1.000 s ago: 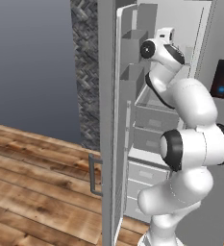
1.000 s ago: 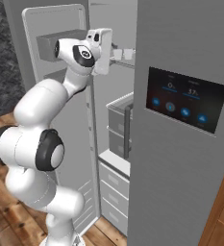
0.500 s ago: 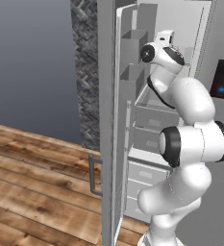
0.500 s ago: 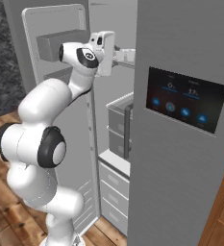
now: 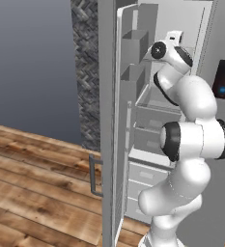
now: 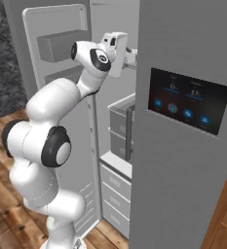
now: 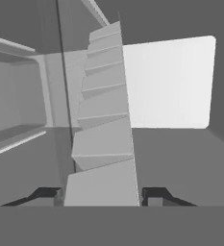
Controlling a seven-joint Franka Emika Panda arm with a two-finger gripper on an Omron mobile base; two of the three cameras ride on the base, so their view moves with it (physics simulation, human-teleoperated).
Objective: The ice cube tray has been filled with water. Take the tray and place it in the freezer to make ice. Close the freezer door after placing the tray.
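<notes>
Wood floor point(image 5: 32, 193) and a grey wall sit behind the fridge in your left base view, where the freezer door point(image 5: 115, 120) stands wide open with its inner bins showing and the arm reaches high into the freezer point(image 5: 155, 125) above the grey drawers. Right base view: your wrist goes in past the edge of the touch-screen door point(image 6: 188, 126), level with the upper shelf. Hand view: your claw point(image 7: 102, 196) is clamped on the ice cube tray point(image 7: 104, 129), a finger against each long side, tray running straight ahead into the freezer interior.
</notes>
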